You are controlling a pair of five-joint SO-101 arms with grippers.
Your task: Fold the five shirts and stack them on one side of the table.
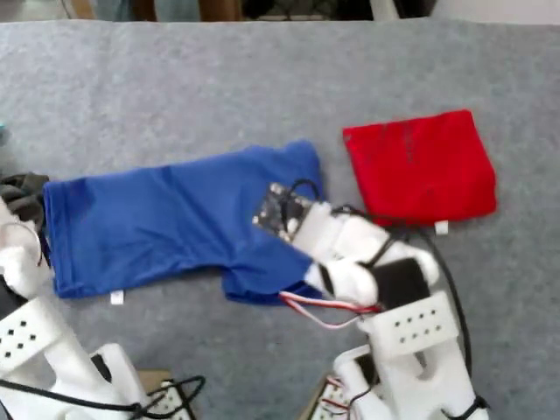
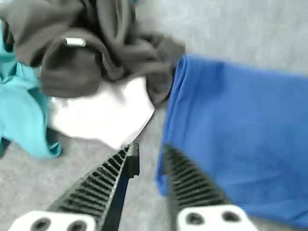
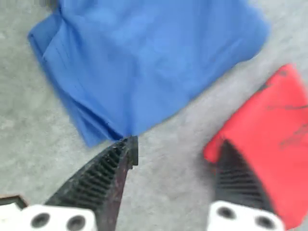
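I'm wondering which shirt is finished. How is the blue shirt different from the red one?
The blue shirt lies spread out long, a sleeve sticking out; the red shirt is folded into a neat block. The blue shirt looks bigger than the red shirt. Both lie flat on the grey table.

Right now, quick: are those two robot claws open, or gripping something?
Left gripper: jaws slightly apart, nothing between them, at the edge of the blue shirt.
Right gripper: jaws wide open, empty, over the gap between the blue shirt and the red shirt.
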